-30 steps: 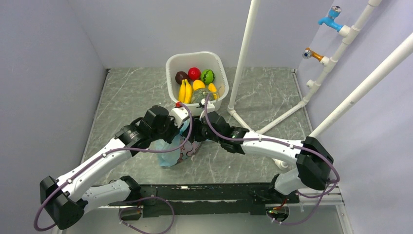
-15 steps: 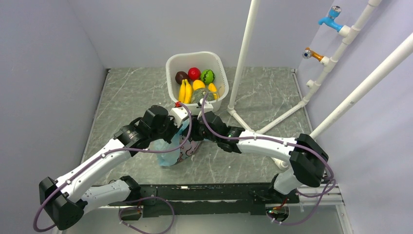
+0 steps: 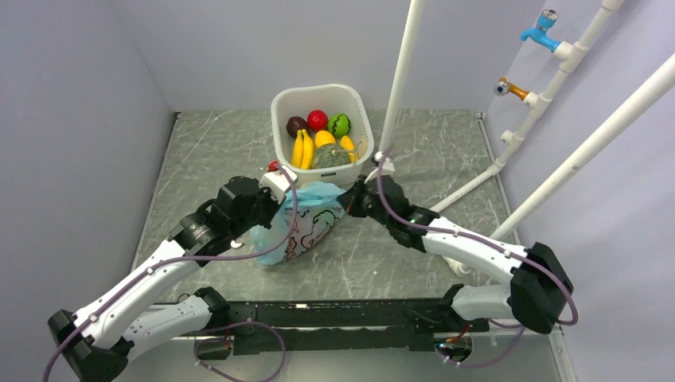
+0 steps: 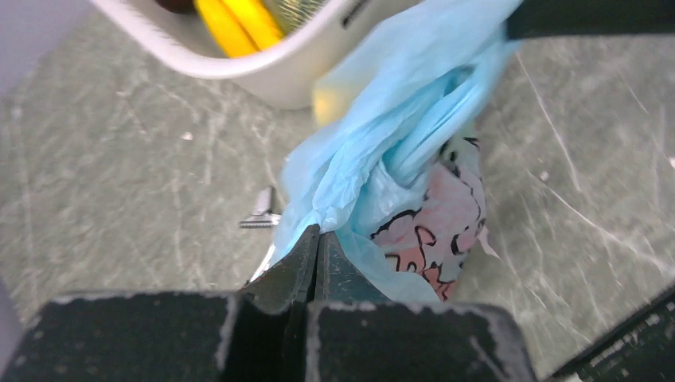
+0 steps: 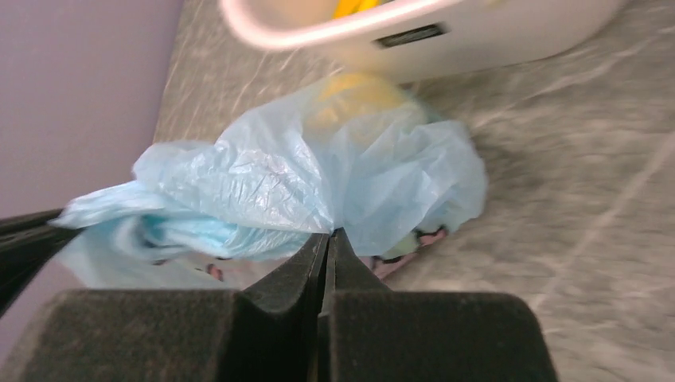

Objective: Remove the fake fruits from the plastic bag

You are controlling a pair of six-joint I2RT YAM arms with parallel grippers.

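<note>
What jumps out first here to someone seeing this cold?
The light-blue plastic bag at mid-table, with the left gripper and the right gripper each shut on its film from opposite sides. Right behind it stands a white basket holding bright fake fruits, bananas in front. In the right wrist view a yellow shape shows through the bag, likely a fruit inside.

Soft, even light; wrist views blurred.
Top view sharp, faint shadows on the table (image 3: 207, 151); wrist views smear the basket (image 5: 493, 36) rim and the plastic bag (image 5: 271, 187).
</note>
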